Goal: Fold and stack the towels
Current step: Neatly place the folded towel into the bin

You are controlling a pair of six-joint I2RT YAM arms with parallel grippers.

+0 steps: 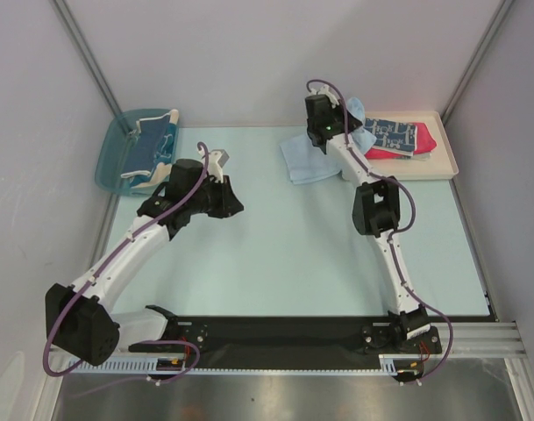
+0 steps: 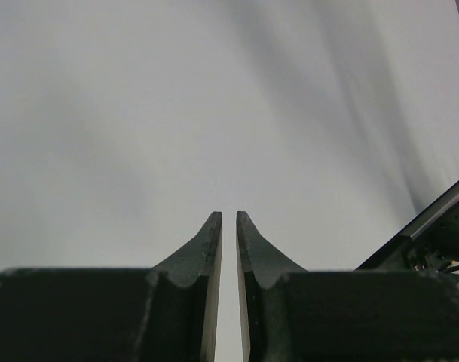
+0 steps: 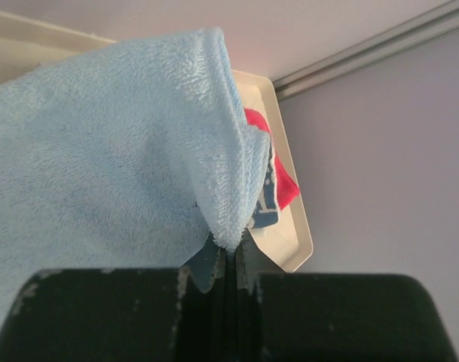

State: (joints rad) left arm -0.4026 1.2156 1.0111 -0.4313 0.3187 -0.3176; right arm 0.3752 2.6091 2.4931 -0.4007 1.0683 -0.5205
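Light-blue towel (image 3: 101,136) edge clamped in right pincer (image 3: 227,253) beside tray (image 3: 293,241) rim, left pincer (image 2: 229,226) slightly apart, empty, above table (image 1: 284,254).

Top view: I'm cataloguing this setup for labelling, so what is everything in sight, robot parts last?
blue towel: one, light blue, table beside tray, corner raised
navy towel: one, navy patterned, on red towel
red towel: one, red, in tray
bin towels: count unclear, dark blue and beige, in bin
tray: one, cream, far right
bin: one, translucent blue, far left
table: one, pale blue
left arm: one, black-white, left; jaws slightly apart, empty
right arm: one, black-white, right; jaws shut on blue towel
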